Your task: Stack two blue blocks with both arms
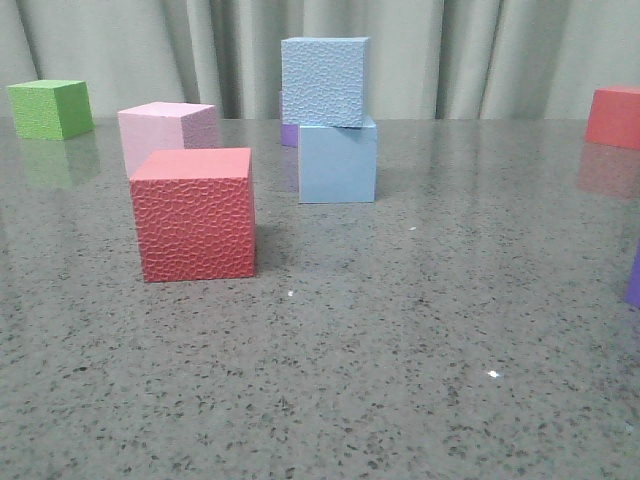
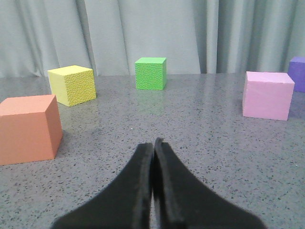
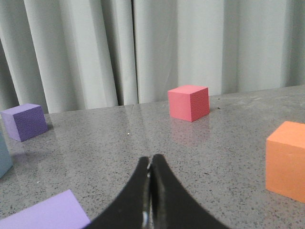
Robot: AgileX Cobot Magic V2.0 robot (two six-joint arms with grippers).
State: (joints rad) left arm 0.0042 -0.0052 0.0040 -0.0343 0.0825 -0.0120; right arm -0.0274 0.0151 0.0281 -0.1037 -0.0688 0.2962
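Observation:
In the front view the pebbled greyer-blue block (image 1: 324, 81) sits on top of the smooth light blue block (image 1: 338, 163), slightly offset to the left, at the middle of the grey table. No gripper shows in the front view. My left gripper (image 2: 153, 143) is shut and empty, low over bare table, with no blue block in its view. My right gripper (image 3: 151, 160) is shut and empty; a sliver of the light blue block (image 3: 4, 156) shows at that view's edge.
Front view: a textured red cube (image 1: 194, 213) in front left, a pink cube (image 1: 167, 132) behind it, a green cube (image 1: 50, 108) far left, a red cube (image 1: 615, 116) far right, a purple cube (image 1: 289, 133) behind the stack. Orange (image 2: 27, 129) and yellow (image 2: 72, 85) cubes show in the left wrist view.

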